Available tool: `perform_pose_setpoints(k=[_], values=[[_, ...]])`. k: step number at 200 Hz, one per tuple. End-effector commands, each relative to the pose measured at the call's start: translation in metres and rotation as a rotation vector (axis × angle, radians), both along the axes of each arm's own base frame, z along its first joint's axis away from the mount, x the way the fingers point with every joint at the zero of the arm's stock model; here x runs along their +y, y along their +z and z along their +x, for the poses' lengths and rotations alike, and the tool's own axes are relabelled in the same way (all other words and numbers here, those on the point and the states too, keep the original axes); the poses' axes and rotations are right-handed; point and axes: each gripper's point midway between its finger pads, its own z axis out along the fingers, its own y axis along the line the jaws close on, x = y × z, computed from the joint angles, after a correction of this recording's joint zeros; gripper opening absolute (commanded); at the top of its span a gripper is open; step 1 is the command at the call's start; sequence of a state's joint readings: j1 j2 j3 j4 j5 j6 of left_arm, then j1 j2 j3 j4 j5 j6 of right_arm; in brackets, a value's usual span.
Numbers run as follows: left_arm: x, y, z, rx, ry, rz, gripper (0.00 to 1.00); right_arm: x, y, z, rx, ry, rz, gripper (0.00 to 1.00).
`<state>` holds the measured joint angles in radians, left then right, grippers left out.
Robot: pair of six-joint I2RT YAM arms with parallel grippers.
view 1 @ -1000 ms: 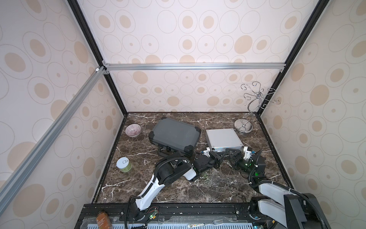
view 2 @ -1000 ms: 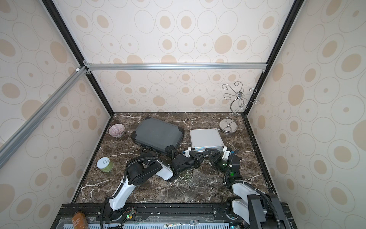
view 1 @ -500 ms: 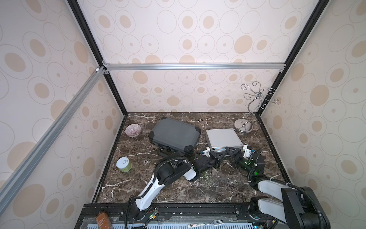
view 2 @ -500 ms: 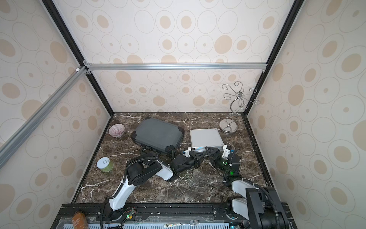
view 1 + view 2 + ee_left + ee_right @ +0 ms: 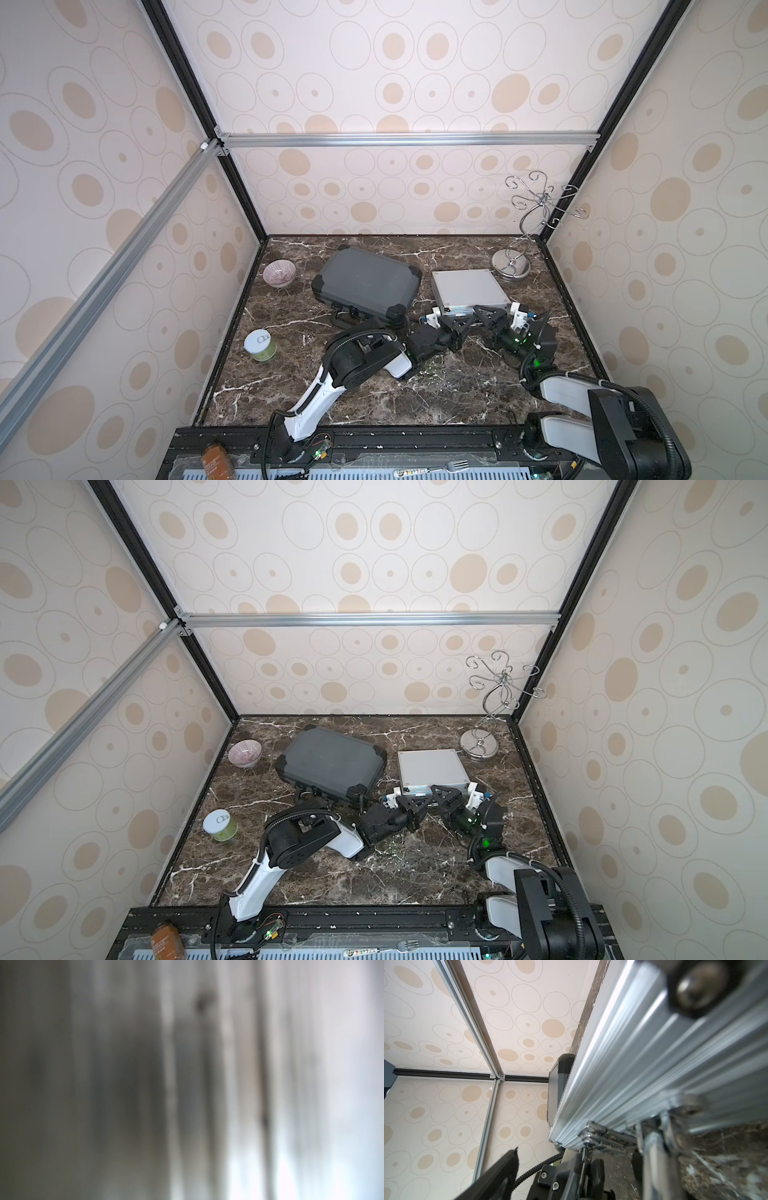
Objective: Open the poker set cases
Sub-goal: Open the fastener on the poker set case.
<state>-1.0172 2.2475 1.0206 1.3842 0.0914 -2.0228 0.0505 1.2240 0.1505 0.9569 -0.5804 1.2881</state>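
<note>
Two poker set cases are laid flat on the dark marble desk [image 5: 436, 386], both with lids shut. The larger dark grey case [image 5: 365, 282] is set askew toward the back, near the middle, with its black handle turned to the front. The smaller silver case [image 5: 467, 286] is placed just beside it on the right, with a narrow gap between them.

Both arms are positioned at the front edge of the silver case. The left arm [image 5: 357, 365] is laid low across the desk, and the left jaws are closed at the left part of that edge. Whether anything is pinched there cannot be told, as the left wrist view is filled with grey blur. The right arm [image 5: 569, 386] is angled in from the right. In the right wrist view the right jaws are seen spread wide and holding nothing. The ribbed front wall of the silver case [image 5: 643, 1068] lies between them, and one finger [image 5: 504, 1176] is held clear of it. A chrome latch [image 5: 593, 1134] is seen on that wall near a corner.

A pink bowl [image 5: 279, 273] is placed at the back left, a white-lidded jar [image 5: 260, 345] near the left wall, and a chrome hook stand [image 5: 511, 266] in the back right corner.
</note>
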Motion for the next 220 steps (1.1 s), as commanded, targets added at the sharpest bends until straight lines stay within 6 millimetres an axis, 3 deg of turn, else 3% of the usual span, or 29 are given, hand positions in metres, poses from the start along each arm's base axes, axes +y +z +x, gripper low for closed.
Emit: perform_pose_setpoints(k=[1, 63, 127, 220], values=[[0.000, 0.087, -0.013, -0.097, -0.047, -0.268, 0.00, 0.003, 0.043, 0.008, -0.152, 0.009, 0.071, 0.88], [0.004, 0.079, -0.014, -0.073, -0.039, -0.274, 0.00, 0.000, 0.061, 0.011, -0.230, -0.018, 0.142, 0.86], [0.004, 0.062, -0.012, -0.041, -0.030, -0.251, 0.00, -0.005, 0.101, 0.004, -0.343, -0.035, 0.184, 0.85], [0.003, 0.051, -0.010, -0.024, -0.027, -0.236, 0.00, -0.004, 0.117, 0.000, -0.364, -0.023, 0.231, 0.86]])
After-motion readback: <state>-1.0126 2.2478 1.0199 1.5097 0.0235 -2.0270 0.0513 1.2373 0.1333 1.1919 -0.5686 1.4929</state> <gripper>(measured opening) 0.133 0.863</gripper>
